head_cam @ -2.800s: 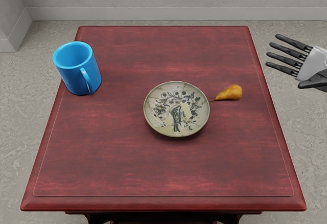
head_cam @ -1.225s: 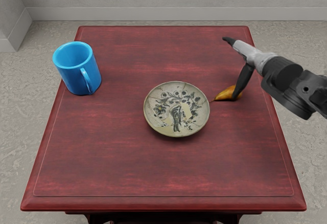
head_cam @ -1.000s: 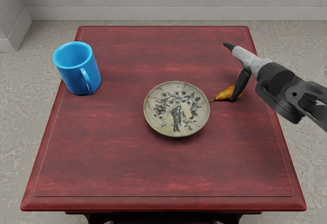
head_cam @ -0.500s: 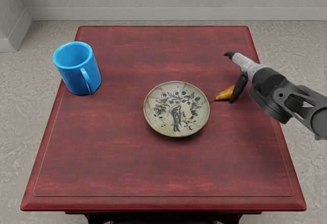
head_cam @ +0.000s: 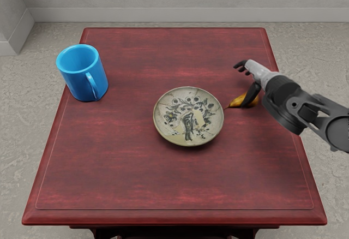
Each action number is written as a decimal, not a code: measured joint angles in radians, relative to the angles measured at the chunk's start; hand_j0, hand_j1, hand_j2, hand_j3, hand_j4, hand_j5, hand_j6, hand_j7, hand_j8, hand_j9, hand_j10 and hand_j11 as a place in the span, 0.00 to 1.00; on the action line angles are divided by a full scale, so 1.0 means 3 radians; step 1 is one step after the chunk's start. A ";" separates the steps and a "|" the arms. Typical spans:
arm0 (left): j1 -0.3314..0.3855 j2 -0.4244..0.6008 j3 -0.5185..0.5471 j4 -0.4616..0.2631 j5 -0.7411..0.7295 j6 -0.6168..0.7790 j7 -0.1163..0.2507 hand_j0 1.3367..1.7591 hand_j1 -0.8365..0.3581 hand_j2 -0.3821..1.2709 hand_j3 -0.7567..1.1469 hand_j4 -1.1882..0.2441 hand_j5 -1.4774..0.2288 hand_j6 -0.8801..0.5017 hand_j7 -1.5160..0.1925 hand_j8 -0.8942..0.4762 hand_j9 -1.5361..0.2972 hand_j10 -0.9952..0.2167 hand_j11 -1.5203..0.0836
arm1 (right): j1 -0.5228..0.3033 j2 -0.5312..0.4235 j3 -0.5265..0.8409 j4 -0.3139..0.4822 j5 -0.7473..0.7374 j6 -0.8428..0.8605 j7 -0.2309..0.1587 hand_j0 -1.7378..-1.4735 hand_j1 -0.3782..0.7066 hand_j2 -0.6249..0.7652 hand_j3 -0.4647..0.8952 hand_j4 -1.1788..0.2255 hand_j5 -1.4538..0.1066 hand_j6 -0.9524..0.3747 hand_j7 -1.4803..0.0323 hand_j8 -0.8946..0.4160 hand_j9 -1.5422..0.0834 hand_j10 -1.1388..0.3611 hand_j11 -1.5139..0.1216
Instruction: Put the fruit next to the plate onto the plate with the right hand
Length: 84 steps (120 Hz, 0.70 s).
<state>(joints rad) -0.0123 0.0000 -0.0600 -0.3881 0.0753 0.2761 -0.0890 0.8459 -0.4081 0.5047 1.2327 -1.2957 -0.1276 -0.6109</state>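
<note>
Just right of the plate on the worktop, the fruit sits not yet gripped by the right robot hand. Grasp step, I reckon. Next up: lift it clear, then carry it left over the plate.

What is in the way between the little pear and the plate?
Nothing that I can see. The pear lies on the table just right of the plate, with only bare wood between them. The right hand is right at the pear. The blue mug stands far off to the left.
</note>
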 joint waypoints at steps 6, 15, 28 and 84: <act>0.0000 0.0000 0.0000 0.0000 0.0000 0.0000 0.0000 0.76 0.99 0.23 0.40 0.83 0.87 0.64 0.89 0.65 0.84 0.82 0.95 | 0.0003 -0.0006 -0.0028 -0.0003 -0.0003 -0.0025 0.0000 0.30 0.30 0.41 0.34 0.66 0.72 0.53 0.76 0.49 0.75 0.59 0.73; 0.0000 0.0000 0.0000 0.0000 0.0000 0.0000 0.0000 0.76 0.99 0.23 0.40 0.83 0.87 0.64 0.89 0.65 0.84 0.82 0.95 | -0.0001 -0.0015 -0.0056 -0.0004 -0.0003 -0.0043 0.0000 0.30 0.31 0.41 0.34 0.65 0.72 0.52 0.76 0.48 0.74 0.59 0.72; 0.0000 0.0000 0.0000 0.0000 0.0000 0.0000 0.0000 0.76 0.99 0.23 0.40 0.83 0.87 0.64 0.89 0.65 0.84 0.82 0.95 | -0.0007 -0.0025 -0.0100 -0.0005 0.0009 -0.0054 0.0000 0.30 0.32 0.41 0.34 0.65 0.71 0.51 0.75 0.48 0.74 0.58 0.71; 0.0000 0.0000 0.0000 0.0000 0.0000 0.0000 0.0000 0.76 0.99 0.23 0.40 0.83 0.87 0.64 0.89 0.65 0.84 0.82 0.95 | 0.0009 -0.0021 -0.0158 -0.0004 0.0114 -0.0045 -0.0002 0.30 0.47 0.41 0.34 0.56 0.60 0.42 0.64 0.38 0.63 0.49 0.61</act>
<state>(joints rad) -0.0123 0.0000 -0.0599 -0.3881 0.0753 0.2761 -0.0890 0.8485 -0.4144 0.4572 1.2317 -1.2616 -0.1410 -0.6115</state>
